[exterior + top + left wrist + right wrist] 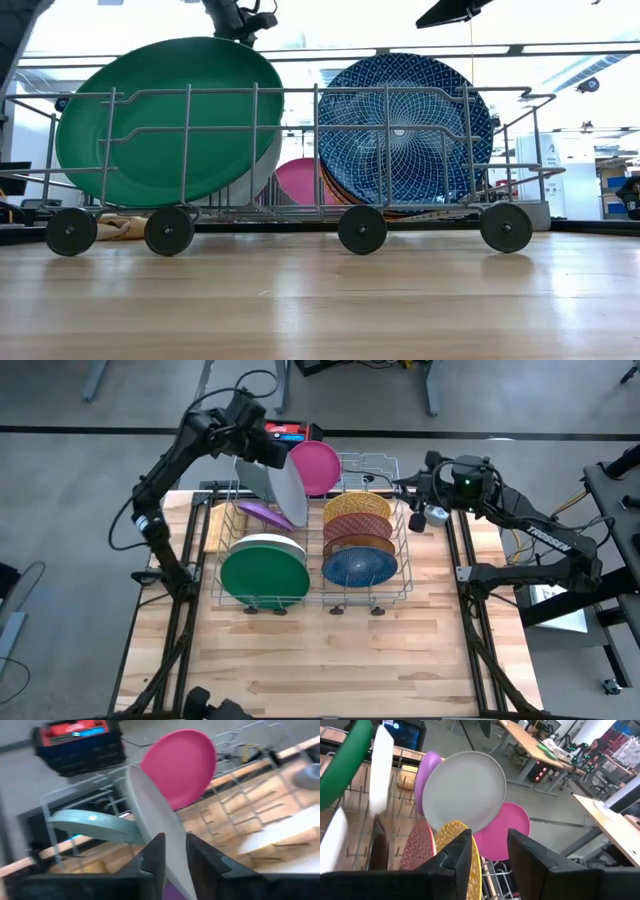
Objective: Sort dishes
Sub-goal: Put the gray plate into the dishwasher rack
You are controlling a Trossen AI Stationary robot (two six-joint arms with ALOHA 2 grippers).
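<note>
A silver wire rack (404, 578) holds the dishes on edge. A green plate (265, 575) stands before a white one (262, 542) on the left. On the right stand yellow (357, 506), maroon (356, 526), brown (362, 545) and blue patterned (360, 567) plates. A purple plate (260, 513) and a pink plate (316, 465) stand farther back, and a pale blue plate (95, 825) shows in the left wrist view. My left gripper (262, 448) is open above a grey plate (284, 492) at the rack's far left. My right gripper (416, 506) hovers open beside the rack's far right corner. My left gripper holds its two fingers apart, clear of the grey plate. The fingers come slanting down from the far left. The plate stands tilted below them in the rack.
A red and black box (287, 432) sits beyond the table's far edge. A pale board or cloth (214, 528) lies left of the rack. Bare wooden table (320, 660) stretches from the rack's wheels (362, 230) to the near edge.
</note>
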